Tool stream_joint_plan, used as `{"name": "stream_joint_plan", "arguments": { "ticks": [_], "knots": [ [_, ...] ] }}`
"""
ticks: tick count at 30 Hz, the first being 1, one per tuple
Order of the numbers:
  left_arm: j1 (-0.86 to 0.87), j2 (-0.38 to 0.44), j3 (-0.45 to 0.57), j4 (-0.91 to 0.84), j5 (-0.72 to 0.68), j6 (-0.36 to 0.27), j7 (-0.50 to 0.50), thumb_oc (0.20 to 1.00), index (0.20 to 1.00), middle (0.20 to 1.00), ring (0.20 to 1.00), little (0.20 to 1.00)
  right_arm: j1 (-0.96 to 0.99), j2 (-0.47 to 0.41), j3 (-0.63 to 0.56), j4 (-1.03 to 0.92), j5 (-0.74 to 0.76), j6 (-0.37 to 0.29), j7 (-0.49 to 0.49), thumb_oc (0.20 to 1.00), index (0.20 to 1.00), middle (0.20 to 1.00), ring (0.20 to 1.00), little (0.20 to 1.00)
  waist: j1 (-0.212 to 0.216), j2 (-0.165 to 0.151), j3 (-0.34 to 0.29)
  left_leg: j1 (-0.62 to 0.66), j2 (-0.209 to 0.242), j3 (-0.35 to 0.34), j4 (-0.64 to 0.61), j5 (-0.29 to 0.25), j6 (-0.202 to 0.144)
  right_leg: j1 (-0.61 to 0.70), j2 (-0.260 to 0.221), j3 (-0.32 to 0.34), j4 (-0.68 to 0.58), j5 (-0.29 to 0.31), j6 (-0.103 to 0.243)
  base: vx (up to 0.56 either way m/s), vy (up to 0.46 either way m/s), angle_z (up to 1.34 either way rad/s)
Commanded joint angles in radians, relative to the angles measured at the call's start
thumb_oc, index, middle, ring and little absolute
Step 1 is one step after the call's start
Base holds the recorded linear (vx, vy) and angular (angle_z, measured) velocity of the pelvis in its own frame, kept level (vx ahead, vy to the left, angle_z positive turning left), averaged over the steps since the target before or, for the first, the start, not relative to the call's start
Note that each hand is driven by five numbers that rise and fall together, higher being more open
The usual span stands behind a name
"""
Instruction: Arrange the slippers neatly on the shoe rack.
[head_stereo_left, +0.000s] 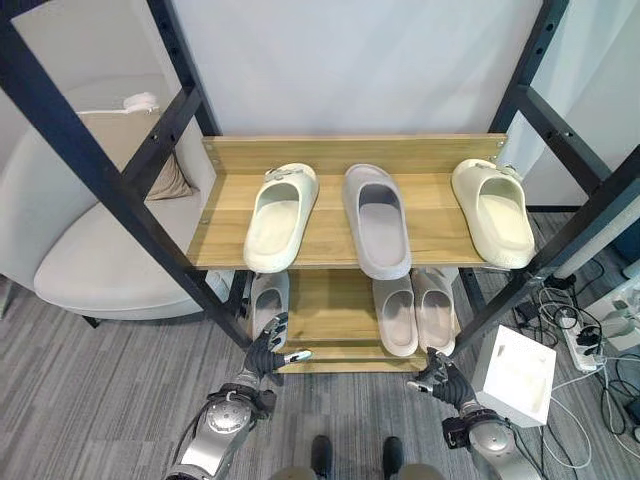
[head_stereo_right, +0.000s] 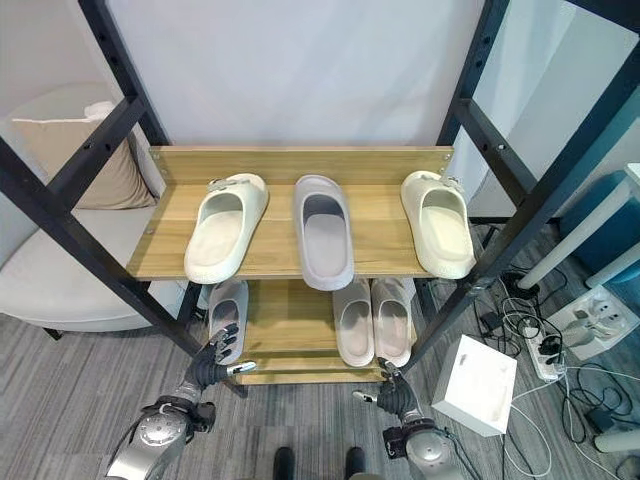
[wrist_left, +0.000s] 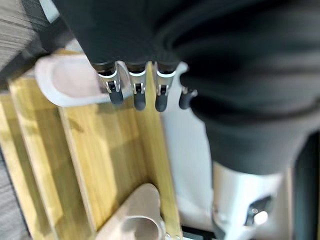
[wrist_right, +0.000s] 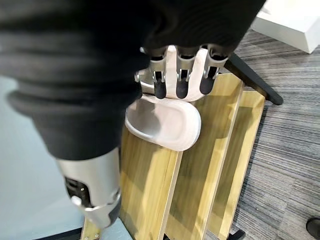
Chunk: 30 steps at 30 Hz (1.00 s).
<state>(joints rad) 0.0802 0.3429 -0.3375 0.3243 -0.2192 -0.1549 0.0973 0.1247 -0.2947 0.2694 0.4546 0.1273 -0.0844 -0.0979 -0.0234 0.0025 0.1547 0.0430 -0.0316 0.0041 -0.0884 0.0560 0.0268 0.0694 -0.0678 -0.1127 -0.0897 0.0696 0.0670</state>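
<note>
Left eye view: the shoe rack (head_stereo_left: 340, 150) carries three slippers on its top shelf: a cream slipper (head_stereo_left: 281, 215), a grey slipper (head_stereo_left: 377, 220) and a second cream slipper (head_stereo_left: 492, 210). The left hand (head_stereo_left: 268, 351) and right hand (head_stereo_left: 437, 375) hover low before the lower shelf (head_stereo_left: 330, 310), fingers spread loose, grasping nothing.

Right eye view: beyond the left fingers lies a lone grey slipper (head_stereo_right: 227, 312); beyond the right fingers, a pinkish pair (head_stereo_right: 371, 318) lies side by side. A white box (head_stereo_right: 478, 384) sits on the floor outside the right fingers.

Left wrist view: fingers (wrist_left: 136, 95) relaxed, their tips over the lone slipper's toe, contact unclear.

Right wrist view: fingers (wrist_right: 181, 82) relaxed, above a slipper's heel.

Risk: a reach from this low could shove a slipper deeper or off the shelf edge; the rack's dark posts stand close beside both wrists and could snag them.
</note>
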Motion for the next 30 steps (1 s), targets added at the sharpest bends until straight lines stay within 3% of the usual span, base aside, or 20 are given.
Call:
{"name": "stream_joint_plan", "arguments": {
  "ticks": [1, 2, 3, 5, 7, 12, 15, 18, 21, 24, 30],
  "knots": [
    [-0.031, 0.000, 0.005, -0.035, -0.008, -0.042, 0.004, 1.000, 1.000, 1.000, 1.000, 1.000, -0.021, -0.078, 0.027, -0.184, -0.196, -0.048, -0.036, 1.000, 1.000, 1.000, 1.000, 1.000, -0.008, -0.020, -0.011, 0.059, -0.010, 0.001, 0.001, -0.157, 0.013, 0.069, 0.023, -0.009, 0.002, -0.170, 0.007, 0.02, -0.056, 0.02],
    [-0.026, -0.002, 0.009, -0.037, 0.003, -0.045, 0.015, 1.000, 1.000, 1.000, 1.000, 1.000, -0.004, -0.115, 0.020, -0.272, -0.308, -0.059, -0.066, 1.000, 1.000, 1.000, 1.000, 1.000, -0.010, -0.020, -0.008, 0.062, -0.009, 0.001, 0.001, -0.158, 0.012, 0.071, 0.025, -0.011, 0.002, -0.174, 0.007, 0.02, -0.055, -0.01],
    [-0.025, -0.003, 0.008, -0.038, 0.004, -0.045, 0.015, 1.000, 1.000, 1.000, 1.000, 1.000, -0.002, -0.115, 0.019, -0.274, -0.309, -0.057, -0.065, 1.000, 1.000, 1.000, 1.000, 1.000, -0.010, -0.019, -0.009, 0.062, -0.009, 0.000, 0.001, -0.158, 0.012, 0.071, 0.025, -0.011, 0.002, -0.174, 0.007, 0.00, 0.000, 0.00],
    [-0.014, -0.010, -0.007, -0.048, 0.035, -0.064, 0.052, 1.000, 1.000, 1.000, 1.000, 1.000, 0.099, -0.200, -0.026, -0.525, -0.554, -0.104, -0.129, 1.000, 1.000, 1.000, 1.000, 1.000, -0.028, -0.015, -0.006, 0.068, -0.005, 0.006, 0.001, -0.162, 0.012, 0.074, 0.029, -0.006, 0.002, -0.180, 0.008, 0.00, 0.000, 0.00],
    [-0.012, -0.009, -0.017, -0.047, 0.051, -0.076, 0.075, 1.000, 1.000, 1.000, 1.000, 1.000, 0.173, -0.237, -0.054, -0.651, -0.649, -0.129, -0.173, 1.000, 1.000, 1.000, 1.000, 1.000, -0.044, -0.012, -0.007, 0.073, -0.002, 0.008, 0.001, -0.169, 0.011, 0.076, 0.032, 0.002, 0.002, -0.184, 0.011, 0.01, -0.002, 0.06],
    [0.003, 0.013, -0.042, -0.066, 0.059, -0.098, 0.121, 1.000, 1.000, 1.000, 1.000, 1.000, 0.214, -0.309, -0.053, -0.823, -0.775, -0.166, -0.328, 1.000, 1.000, 1.000, 1.000, 1.000, -0.055, -0.008, -0.019, 0.077, 0.005, 0.020, 0.001, -0.172, 0.005, 0.075, 0.036, 0.009, 0.002, -0.186, 0.014, 0.00, 0.002, -0.08],
    [-0.005, 0.018, -0.069, -0.070, 0.059, -0.101, 0.148, 1.000, 1.000, 1.000, 1.000, 1.000, 0.130, -0.331, -0.035, -0.881, -0.819, -0.147, -0.440, 1.000, 1.000, 1.000, 1.000, 1.000, -0.048, -0.006, -0.033, 0.080, 0.007, 0.018, 0.001, -0.174, 0.002, 0.078, 0.038, 0.007, 0.002, -0.188, 0.014, 0.00, 0.005, -0.04],
    [-0.021, 0.012, -0.085, -0.065, 0.051, -0.100, 0.166, 1.000, 1.000, 1.000, 1.000, 1.000, 0.017, -0.323, -0.003, -0.883, -0.829, -0.121, -0.502, 1.000, 1.000, 1.000, 1.000, 1.000, -0.039, -0.006, -0.041, 0.082, 0.008, 0.015, 0.001, -0.175, 0.003, 0.081, 0.038, 0.004, 0.002, -0.191, 0.012, 0.00, 0.002, -0.01],
    [-0.041, 0.003, -0.108, -0.066, 0.019, -0.102, 0.182, 1.000, 1.000, 1.000, 1.000, 1.000, -0.216, -0.289, 0.041, -0.841, -0.839, -0.062, -0.567, 1.000, 1.000, 1.000, 1.000, 1.000, -0.011, -0.010, -0.055, 0.085, 0.008, 0.007, 0.001, -0.175, 0.004, 0.088, 0.038, -0.005, 0.002, -0.193, 0.006, 0.00, 0.007, 0.01],
    [-0.052, -0.001, -0.109, -0.063, 0.007, -0.102, 0.183, 1.000, 1.000, 1.000, 1.000, 1.000, -0.331, -0.265, 0.058, -0.798, -0.844, -0.037, -0.579, 1.000, 1.000, 1.000, 1.000, 1.000, 0.000, -0.013, -0.057, 0.081, 0.006, -0.001, 0.001, -0.169, 0.005, 0.086, 0.037, -0.011, 0.002, -0.189, 0.003, -0.02, 0.019, 0.13],
    [-0.054, -0.006, -0.096, -0.040, -0.030, -0.110, 0.150, 1.000, 1.000, 1.000, 1.000, 1.000, -0.611, -0.234, 0.072, -0.593, -0.814, 0.026, -0.567, 1.000, 1.000, 1.000, 1.000, 1.000, 0.066, -0.031, -0.065, 0.076, -0.002, -0.037, 0.001, -0.172, 0.008, 0.088, 0.035, -0.035, 0.012, -0.189, 0.001, 0.00, 0.031, 0.19]
  ]
}}
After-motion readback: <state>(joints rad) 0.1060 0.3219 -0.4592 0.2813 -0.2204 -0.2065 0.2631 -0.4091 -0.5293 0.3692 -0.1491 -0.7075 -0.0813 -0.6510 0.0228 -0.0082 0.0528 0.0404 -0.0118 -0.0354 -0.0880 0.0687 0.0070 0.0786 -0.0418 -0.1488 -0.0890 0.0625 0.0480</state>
